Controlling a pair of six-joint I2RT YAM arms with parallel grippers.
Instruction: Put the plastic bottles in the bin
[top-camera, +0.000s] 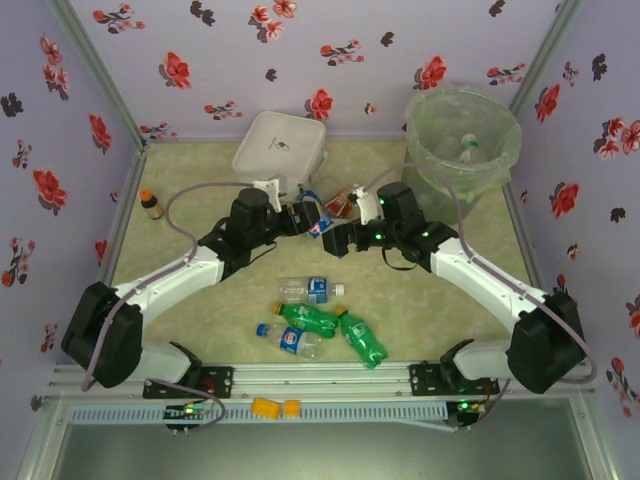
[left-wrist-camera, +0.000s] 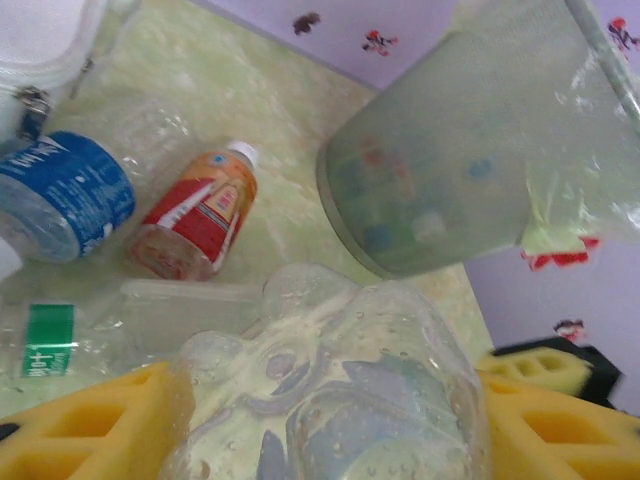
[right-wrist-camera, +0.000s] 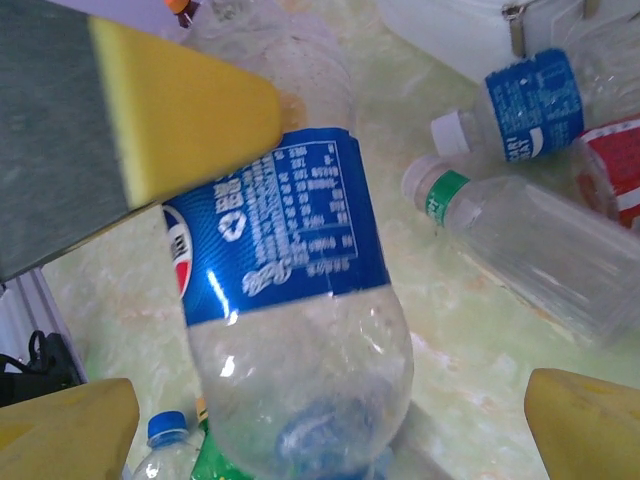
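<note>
The left gripper (left-wrist-camera: 325, 430) clamps its jaws on a clear Pepsi bottle (right-wrist-camera: 290, 300). From the right wrist its blue label is legible, and its neck points toward the right gripper (right-wrist-camera: 330, 425) jaws, which are wide open. The bin (top-camera: 452, 176) stands near, at the far right of the desk (top-camera: 400, 310).

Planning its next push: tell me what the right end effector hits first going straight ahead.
Most likely the blue-label bottle gripped by the left end effector, dead ahead of the right end effector; depth is unclear.

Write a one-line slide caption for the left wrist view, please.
Left claw grips a clear bottle, the bin ahead and a red-labelled bottle lying on the table.
</note>
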